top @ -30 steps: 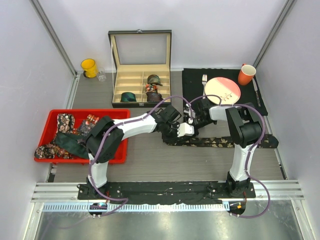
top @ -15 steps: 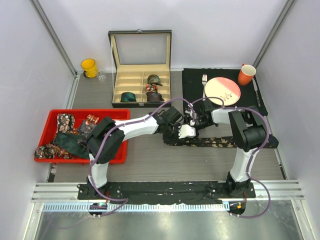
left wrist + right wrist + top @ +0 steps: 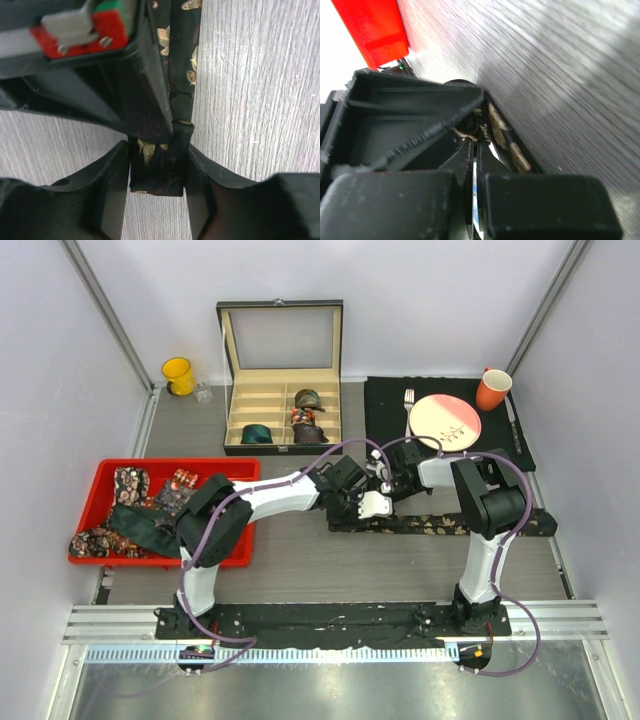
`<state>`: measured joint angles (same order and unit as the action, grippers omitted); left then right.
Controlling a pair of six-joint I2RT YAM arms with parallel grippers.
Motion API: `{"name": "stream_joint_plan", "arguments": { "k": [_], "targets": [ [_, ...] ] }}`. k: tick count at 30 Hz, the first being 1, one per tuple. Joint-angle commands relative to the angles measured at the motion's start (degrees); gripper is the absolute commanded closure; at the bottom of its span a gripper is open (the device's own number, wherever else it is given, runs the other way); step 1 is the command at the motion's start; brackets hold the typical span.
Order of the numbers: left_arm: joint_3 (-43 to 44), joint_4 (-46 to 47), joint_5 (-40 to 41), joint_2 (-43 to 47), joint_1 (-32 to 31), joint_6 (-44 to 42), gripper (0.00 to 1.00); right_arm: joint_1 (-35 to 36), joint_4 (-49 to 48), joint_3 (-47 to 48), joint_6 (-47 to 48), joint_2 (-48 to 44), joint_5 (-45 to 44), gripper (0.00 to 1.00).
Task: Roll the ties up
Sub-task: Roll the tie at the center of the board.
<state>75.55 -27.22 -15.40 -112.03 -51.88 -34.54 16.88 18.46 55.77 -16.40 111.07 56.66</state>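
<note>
dark fabric: the tie (image 3: 450, 526) is lying on the desk (image 3: 300, 570), trailing toward three o'clock. left hand (image 3: 159, 180) is opening around its folded end. right hand (image 3: 476, 142), pressed together, is sitting at twelve o'clock. crowded hands risk springing that fold open.

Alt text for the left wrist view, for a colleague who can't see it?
The fingers of the left gripper are opening on both sides of the folded end of a dark, gold-printed tie. The shut right gripper reaches onto the fold from upper left; the tie's length runs away across the grey table.
</note>
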Motion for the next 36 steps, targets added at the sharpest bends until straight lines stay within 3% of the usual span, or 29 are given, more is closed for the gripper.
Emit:
{"name": "stream_joint_plan", "arguments": {
  "k": [1,9,11,13,16,19,21,22,23,24,25,28,36],
  "targets": [
    [-3.7,-1.2,-0.8,-3.3,0.5,3.8,0.44,-0.7,6.1,0.1,7.0,1.5,-6.9,0.99],
    [-9.1,11.9,-12.3,6.5,7.3,11.2,0.28,-1.5,5.8,0.2,10.1,2.3,-13.3,0.99],
    [-12.3,16.0,-15.4,10.9,8.4,12.0,0.21,-1.6,5.7,0.6,10.2,2.5,-13.4,0.99],
    [-14.8,17.7,-15.6,15.1,9.1,11.8,0.11,-1.6,5.3,0.7,10.3,2.1,-13.9,0.99],
    [-18.6,22.3,-14.0,18.7,9.2,14.1,0.1,-1.7,4.7,0.4,10.8,1.8,-14.0,0.99],
    [-23.3,33.0,-13.6,22.6,9.3,21.1,0.0,-1.6,4.5,0.0,10.8,1.3,-14.0,0.99],
    [-23.7,38.1,-13.3,20.0,9.3,27.9,0.0,-1.6,4.3,-0.5,11.0,0.9,-14.0,0.99],
    [-17.8,34.1,-15.8,18.4,9.4,24.0,0.0,-1.5,4.2,-0.6,11.0,0.7,-14.0,0.99],
    [-13.8,18.2,-18.6,15.7,9.4,17.7,0.01,-1.5,4.2,-0.6,11.0,0.4,-13.9,0.99],
    [-10.8,13.6,-21.7,11.2,9.5,12.9,0.0,-1.5,4.3,-0.5,11.0,0.1,-14.0,0.99],
    [-9.1,12.3,-20.7,9.7,9.5,14.0,0.01,-1.5,4.4,-0.5,10.9,0.1,-13.9,0.99],
    [-11.9,21.4,-18.7,9.2,8.7,11.5,0.0,-1.5,4.2,-0.4,10.4,-0.2,-13.6,0.99],
    [-10.4,16.4,-15.8,4.5,5.4,2.3,0.01,-1.4,4.0,-0.5,9.2,-1.6,-13.0,0.99]
  ]
}}
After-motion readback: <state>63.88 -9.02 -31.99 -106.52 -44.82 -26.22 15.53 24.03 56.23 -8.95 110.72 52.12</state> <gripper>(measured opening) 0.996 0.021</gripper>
